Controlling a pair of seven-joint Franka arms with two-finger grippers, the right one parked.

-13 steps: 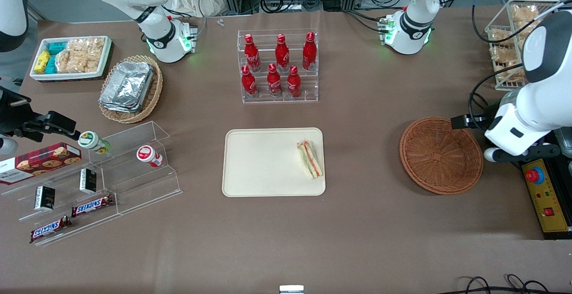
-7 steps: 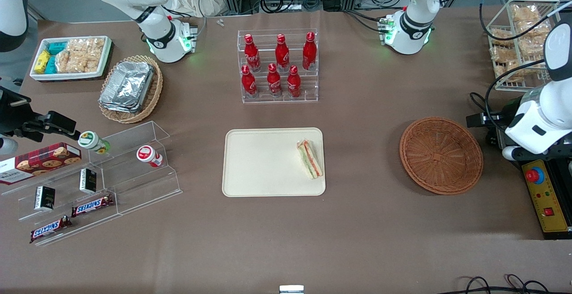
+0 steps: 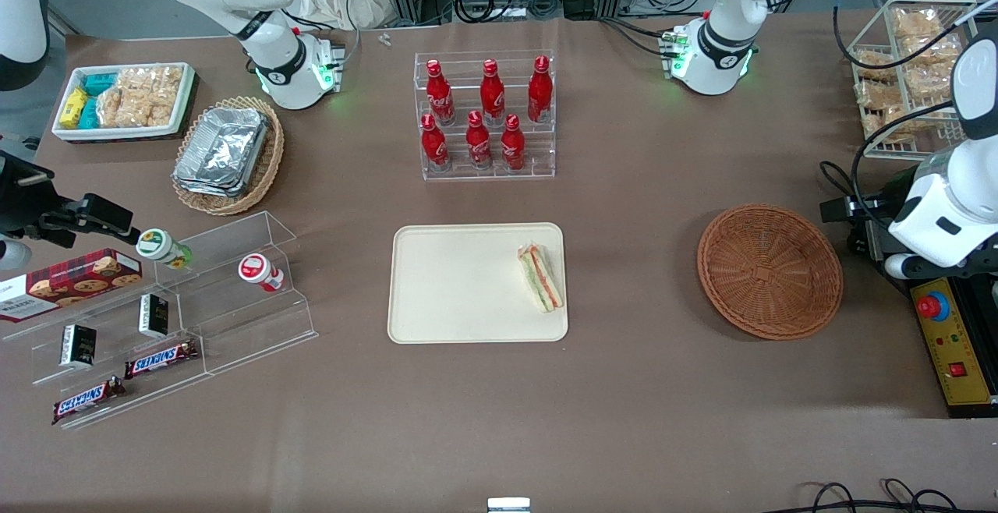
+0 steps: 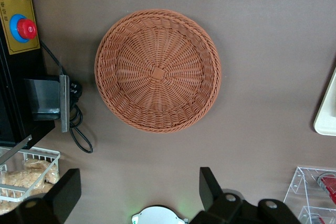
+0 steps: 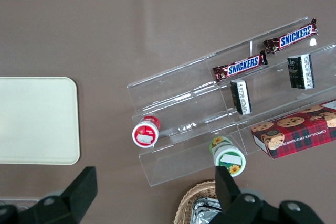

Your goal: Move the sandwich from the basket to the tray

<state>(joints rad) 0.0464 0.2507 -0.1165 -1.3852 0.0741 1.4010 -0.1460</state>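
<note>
The open, empty end effector [image 4: 137, 192] hovers above the round reddish-brown wicker basket [image 3: 769, 270] near the tabletop's working-arm edge, with the triangular wedge sandwich [image 3: 540, 277] on the cream rectangular tray [image 3: 460, 287].

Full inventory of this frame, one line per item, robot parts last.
sandwich: 1, pale bread, orange and green filling, on the tray.
tray: 1, cream, mid-table.
basket: 1, reddish-brown wicker, nothing in it, toward the working arm's end.
cola bottles: 6, red, in a clear rack.
foil trays: stack, silver, in a tan basket.
white bin: 1, snack packets inside.
clear stepped shelf: 1, holding two Snickers bars, two dark boxes, two small cups, a cookie box.
wire basket: 1, white, bagged snacks.
control box: 1, yellow, red button.
pincer: open, holding nothing, above the table beside the basket.
</note>
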